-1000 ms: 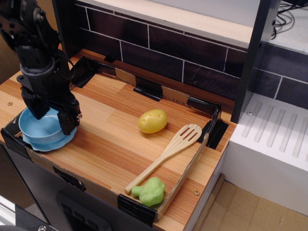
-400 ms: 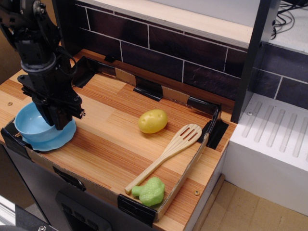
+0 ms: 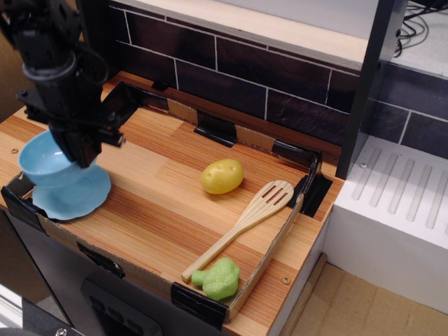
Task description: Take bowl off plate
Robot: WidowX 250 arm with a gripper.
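Note:
The light blue bowl [image 3: 43, 160] hangs tilted in the air, lifted just above the flat light blue plate [image 3: 73, 196], which lies at the front left corner of the wooden board. My black gripper [image 3: 78, 155] is shut on the bowl's right rim and holds it up. The arm hides the bowl's right side.
A yellow potato [image 3: 222, 176] lies mid-board. A wooden slotted spatula [image 3: 241, 225] and a green broccoli-like toy [image 3: 219, 278] lie at the front right. Low black-taped cardboard walls [image 3: 280, 241] edge the board. A dark tiled wall [image 3: 245, 70] stands behind, a white drainer [image 3: 399, 196] to the right.
My gripper closed on the bowl's rim and rose, lifting the bowl off the plate. The plate stayed where it was and shows more of its surface.

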